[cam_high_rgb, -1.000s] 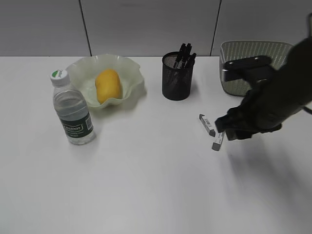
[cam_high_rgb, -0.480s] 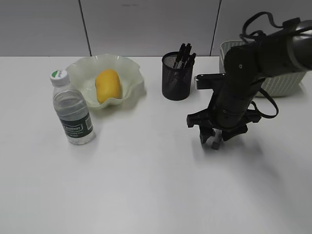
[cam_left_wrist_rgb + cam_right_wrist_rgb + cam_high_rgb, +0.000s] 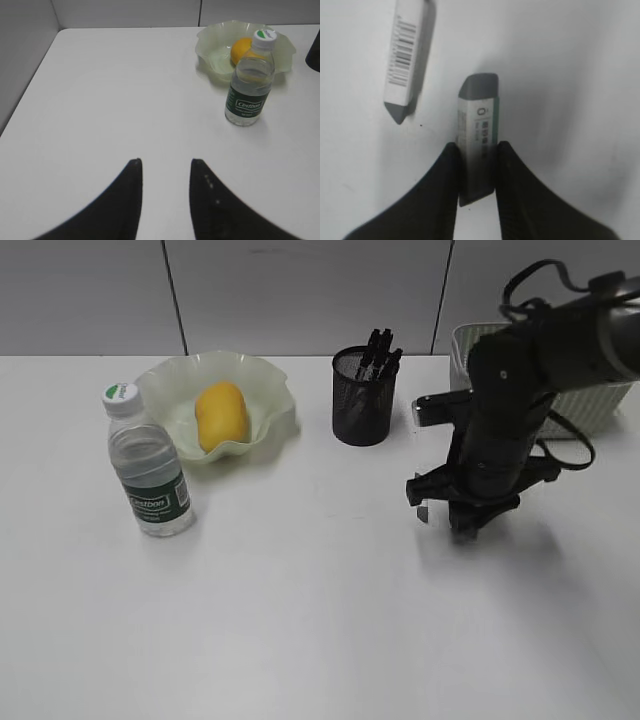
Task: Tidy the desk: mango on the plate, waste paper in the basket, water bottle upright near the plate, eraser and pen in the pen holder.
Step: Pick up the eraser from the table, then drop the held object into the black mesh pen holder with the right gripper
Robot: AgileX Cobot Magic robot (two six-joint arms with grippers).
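My right gripper (image 3: 476, 147) is shut on a grey eraser (image 3: 479, 115) with a white-and-green sleeve, which lies on the white desk (image 3: 300, 620). A second eraser (image 3: 406, 55) with a barcode lies just left of it. In the exterior view the right gripper (image 3: 462, 525) is low over the desk, with a bit of eraser (image 3: 428, 510) showing beside it. The mango (image 3: 221, 415) lies in the ruffled plate (image 3: 272, 390). The water bottle (image 3: 147, 465) stands upright in front of the plate. The pen holder (image 3: 363, 400) holds pens (image 3: 381, 347). My left gripper (image 3: 165, 162) is open and empty. No waste paper shows.
The green basket (image 3: 590, 405) stands at the back right, partly hidden by the right arm. The left wrist view shows the bottle (image 3: 250, 85), the plate (image 3: 212, 47) and the desk's left edge (image 3: 30, 85).
The right arm swung in from the right and came down over the two erasers. Its jaws now grip one eraser. Bottle, plate, mango and pen holder have not moved.
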